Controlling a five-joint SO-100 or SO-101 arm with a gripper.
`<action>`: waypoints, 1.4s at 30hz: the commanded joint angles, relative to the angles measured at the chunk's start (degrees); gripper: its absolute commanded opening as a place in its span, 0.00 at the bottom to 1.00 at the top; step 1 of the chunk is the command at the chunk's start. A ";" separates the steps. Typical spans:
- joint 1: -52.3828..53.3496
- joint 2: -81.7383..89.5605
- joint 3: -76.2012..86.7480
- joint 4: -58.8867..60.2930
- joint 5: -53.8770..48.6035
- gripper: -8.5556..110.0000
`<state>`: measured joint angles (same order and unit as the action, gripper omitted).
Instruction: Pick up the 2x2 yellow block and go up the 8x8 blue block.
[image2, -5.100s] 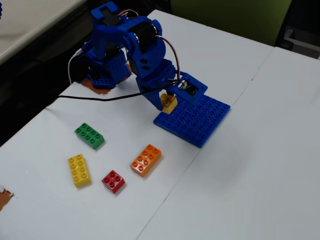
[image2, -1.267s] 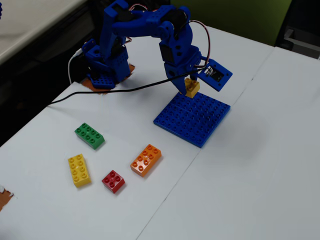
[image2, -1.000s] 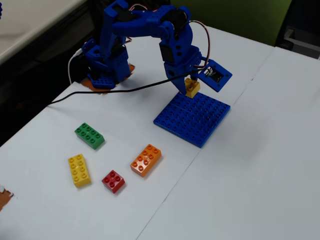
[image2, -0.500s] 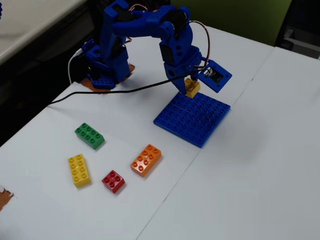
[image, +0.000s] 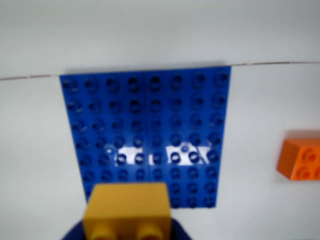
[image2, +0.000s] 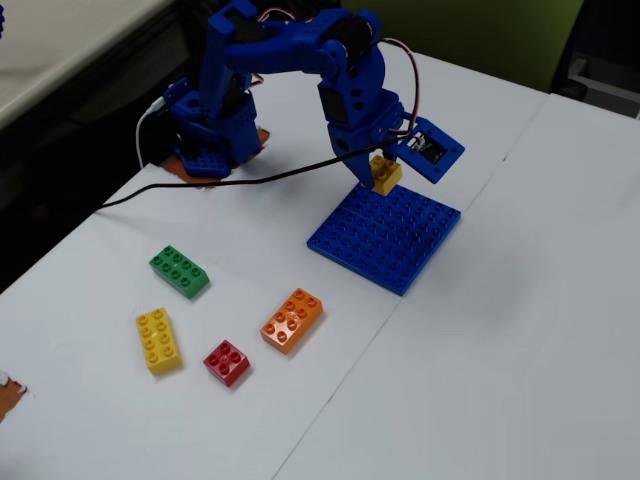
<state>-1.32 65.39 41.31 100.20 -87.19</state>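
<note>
My blue gripper (image2: 383, 170) is shut on the 2x2 yellow block (image2: 385, 176) and holds it just above the far edge of the 8x8 blue block (image2: 385, 236). In the wrist view the yellow block (image: 128, 209) fills the bottom centre, between my blue fingers (image: 75, 233), with its studs toward the camera. The blue baseplate (image: 150, 125) lies flat on the white table beyond it. I cannot tell whether the brick touches the plate.
In the fixed view an orange 2x4 brick (image2: 292, 320), a red 2x2 brick (image2: 228, 362), a longer yellow 2x4 brick (image2: 159, 340) and a green 2x4 brick (image2: 180, 271) lie left of the plate. The orange brick (image: 301, 159) shows at the wrist view's right edge. A black cable (image2: 200, 186) crosses the table.
</note>
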 joint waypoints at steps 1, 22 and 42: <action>0.35 1.14 -2.46 0.26 0.00 0.07; -0.09 0.70 -2.02 0.26 -0.97 0.07; 0.00 0.70 -2.29 0.26 -0.79 0.07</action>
<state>-1.32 65.39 41.31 100.20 -87.89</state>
